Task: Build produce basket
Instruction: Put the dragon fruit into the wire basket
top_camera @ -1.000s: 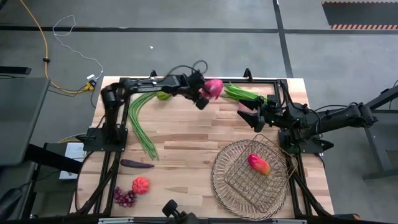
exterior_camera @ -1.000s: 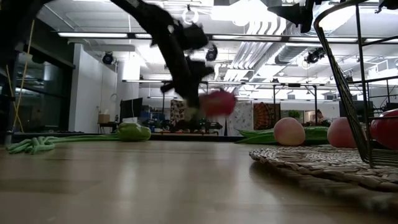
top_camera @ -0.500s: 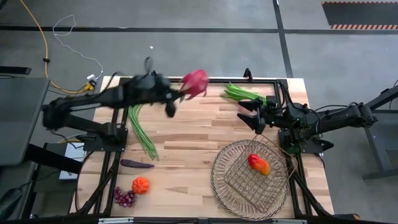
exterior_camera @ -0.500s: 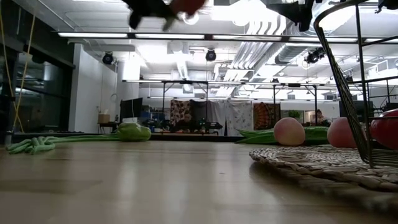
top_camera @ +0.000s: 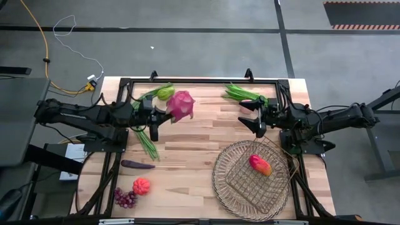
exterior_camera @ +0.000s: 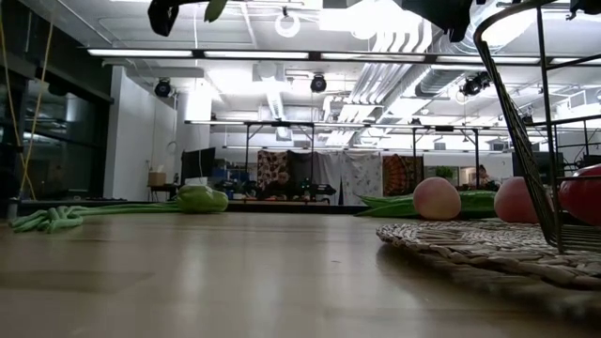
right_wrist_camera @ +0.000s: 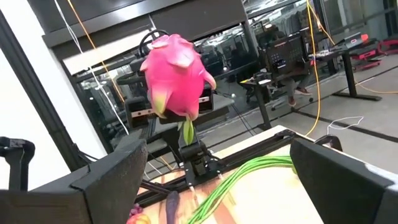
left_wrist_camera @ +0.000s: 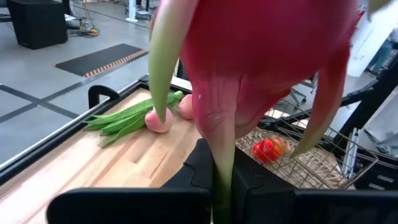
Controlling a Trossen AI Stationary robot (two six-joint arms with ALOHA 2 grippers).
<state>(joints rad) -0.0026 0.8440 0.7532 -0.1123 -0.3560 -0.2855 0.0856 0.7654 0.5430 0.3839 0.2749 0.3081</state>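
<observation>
Across the worktop (top_camera: 187,156) we are looking first at the basket (top_camera: 220,181), sitting at the near right with a single red pepper (top_camera: 260,165) lying in its lattice. Nothing else is in it, so we are judging the job as barely started. Along the left side we are seeing the long green beans (top_camera: 145,134), with a green pepper (top_camera: 165,93) at the far edge, then the eggplant (top_camera: 137,165), the pumpkin (top_camera: 141,185) and the grapes (top_camera: 125,198) toward the near left corner. A second bean bunch (top_camera: 245,94) and two peaches (left_wrist_camera: 159,120) are lying at the far right.

Our left gripper (top_camera: 157,119) is hanging high above the left half of the worktop, closed on the dragon fruit (top_camera: 181,105), which is riding well clear of the wood and well apart from the basket. In the left wrist view the fruit is filling the frame and hiding most of the path ahead. Our right gripper (top_camera: 251,115) is waiting just beyond the basket's far rim with its fingers spread wide, holding nothing.

We are worrying about two things. The fruit looks bulky and is sticking out past the fingers, so a quick swing could be shaking it loose. The waiting right arm is also sitting close to the route toward the basket, so the two arms could be clashing.
</observation>
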